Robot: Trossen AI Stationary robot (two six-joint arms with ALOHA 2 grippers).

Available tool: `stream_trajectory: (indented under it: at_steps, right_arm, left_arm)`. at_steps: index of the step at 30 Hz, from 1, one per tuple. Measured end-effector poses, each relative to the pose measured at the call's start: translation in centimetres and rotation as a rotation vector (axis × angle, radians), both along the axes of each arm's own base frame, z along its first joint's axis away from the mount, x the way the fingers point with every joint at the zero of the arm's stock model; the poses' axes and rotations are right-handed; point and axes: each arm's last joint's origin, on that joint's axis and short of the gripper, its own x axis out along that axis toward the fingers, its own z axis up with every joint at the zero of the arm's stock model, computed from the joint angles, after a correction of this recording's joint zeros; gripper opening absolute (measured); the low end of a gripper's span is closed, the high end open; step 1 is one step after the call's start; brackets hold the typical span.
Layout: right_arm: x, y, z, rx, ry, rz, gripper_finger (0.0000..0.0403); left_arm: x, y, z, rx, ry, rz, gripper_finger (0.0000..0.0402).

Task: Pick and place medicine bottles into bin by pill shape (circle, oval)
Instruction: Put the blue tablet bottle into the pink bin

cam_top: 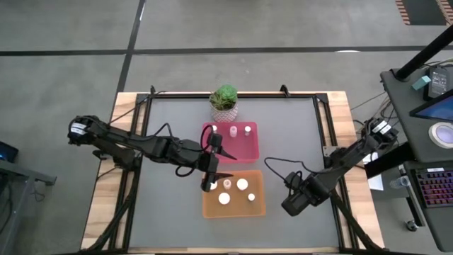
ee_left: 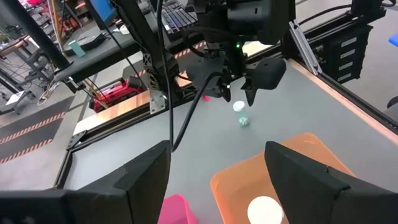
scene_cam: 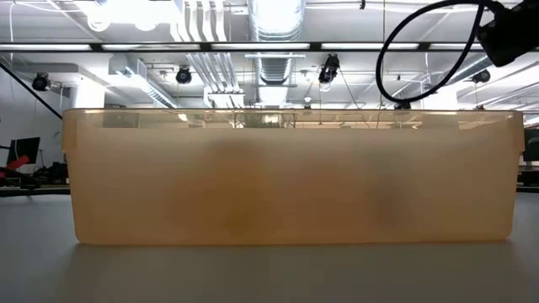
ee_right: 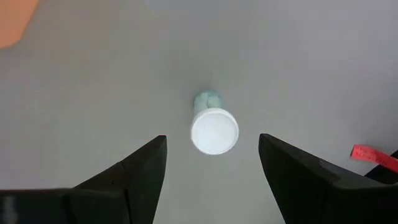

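Two trays sat mid-table: a pink tray (cam_top: 249,150) holding three bottles, and an orange tray (cam_top: 257,206) holding about four, though the left gripper (cam_top: 209,178) covered its far-left corner, hiding whatever lay beneath. From table height the orange tray's cloudy wall blocked nearly everything behind it. Both claws stood open and empty. The right gripper (ee_right: 211,158) hovered above a lone bottle (ee_right: 214,129) standing upright on the grey mat right of the orange tray, hidden under that gripper from above. A plant (cam_top: 224,100) stood behind the pink tray.

Left pincer (cam_top: 210,185) open, pointing mostly sideways, right pincer (ee_right: 211,155) open, pointing down
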Motion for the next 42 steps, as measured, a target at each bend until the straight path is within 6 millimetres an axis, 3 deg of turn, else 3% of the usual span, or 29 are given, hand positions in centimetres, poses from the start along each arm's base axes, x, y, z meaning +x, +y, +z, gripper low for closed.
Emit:
stream_trajectory:
  at_steps: [28,42]
  right_arm:
    - [-0.1,-0.3,-1.4,-0.022,-0.035,0.011,0.0243]
    - [-0.1,-0.2,-1.6,-0.011,-0.049,0.010,0.0138]
  left_arm:
    - [0.0,0.0,0.0,-0.001,0.001,0.000,0.0244]
    - [0.0,0.0,0.0,-0.001,0.000,0.000,0.0244]
